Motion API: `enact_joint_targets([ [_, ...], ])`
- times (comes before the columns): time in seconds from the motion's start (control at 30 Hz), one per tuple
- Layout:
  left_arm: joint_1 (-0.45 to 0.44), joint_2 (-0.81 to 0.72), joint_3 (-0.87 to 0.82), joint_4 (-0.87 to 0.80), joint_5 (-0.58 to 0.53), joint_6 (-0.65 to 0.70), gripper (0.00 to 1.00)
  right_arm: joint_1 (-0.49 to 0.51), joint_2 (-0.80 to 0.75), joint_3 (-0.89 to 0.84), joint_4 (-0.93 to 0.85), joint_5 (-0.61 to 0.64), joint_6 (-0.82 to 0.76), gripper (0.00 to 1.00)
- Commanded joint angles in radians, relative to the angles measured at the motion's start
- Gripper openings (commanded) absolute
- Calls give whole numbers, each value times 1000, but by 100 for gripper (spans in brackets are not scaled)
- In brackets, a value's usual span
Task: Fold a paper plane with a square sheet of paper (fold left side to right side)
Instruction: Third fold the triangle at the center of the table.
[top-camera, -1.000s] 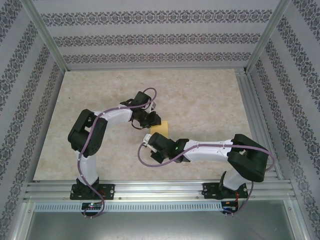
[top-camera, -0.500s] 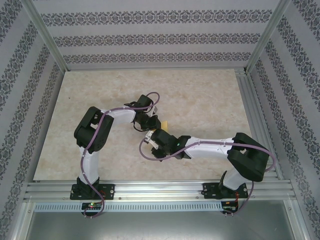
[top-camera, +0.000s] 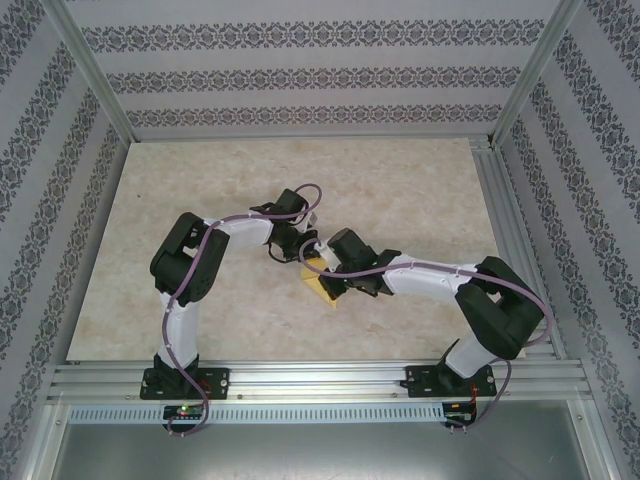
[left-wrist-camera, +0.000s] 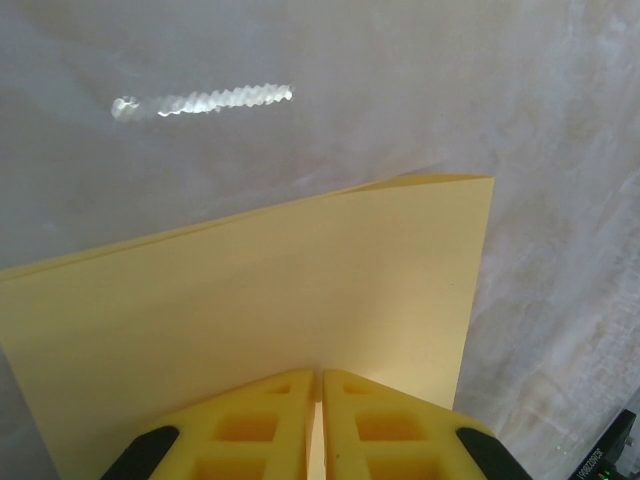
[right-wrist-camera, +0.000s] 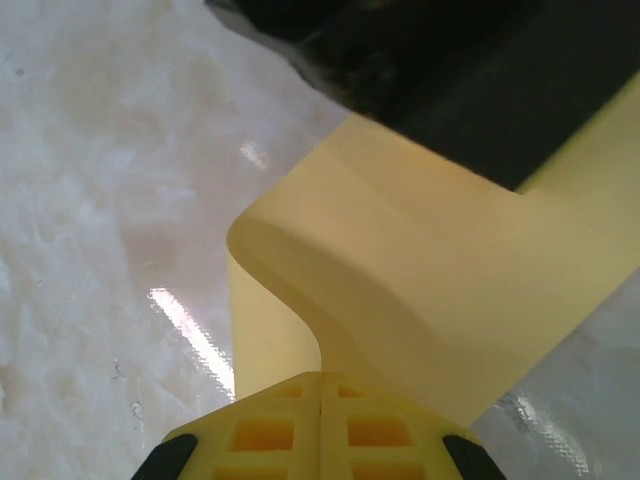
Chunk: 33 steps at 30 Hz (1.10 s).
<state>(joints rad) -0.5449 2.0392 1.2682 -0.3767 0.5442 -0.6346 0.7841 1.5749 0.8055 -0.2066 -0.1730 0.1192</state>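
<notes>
Two: left pincer (left-wrist-camera: 318, 373), still closing, right pincer (right-wrist-camera: 320, 377), tight on curled paper (left-wrist-camera: 300, 280); table (top-camera: 420, 190) beneath.

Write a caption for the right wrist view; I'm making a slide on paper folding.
Right end effector shut on the pale-yellow paper sheet, which curls above the marbled table.

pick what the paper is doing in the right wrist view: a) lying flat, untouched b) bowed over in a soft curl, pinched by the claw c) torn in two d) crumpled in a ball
B: the paper arches over in a rounded curl with no sharp crease, and the right claw is shut on its near edge.
</notes>
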Motion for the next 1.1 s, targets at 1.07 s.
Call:
enact_joint_targets([
  [1.07, -28, 49, 11, -42, -45, 23, 12, -110, 48, -54, 49, -71, 69, 0],
])
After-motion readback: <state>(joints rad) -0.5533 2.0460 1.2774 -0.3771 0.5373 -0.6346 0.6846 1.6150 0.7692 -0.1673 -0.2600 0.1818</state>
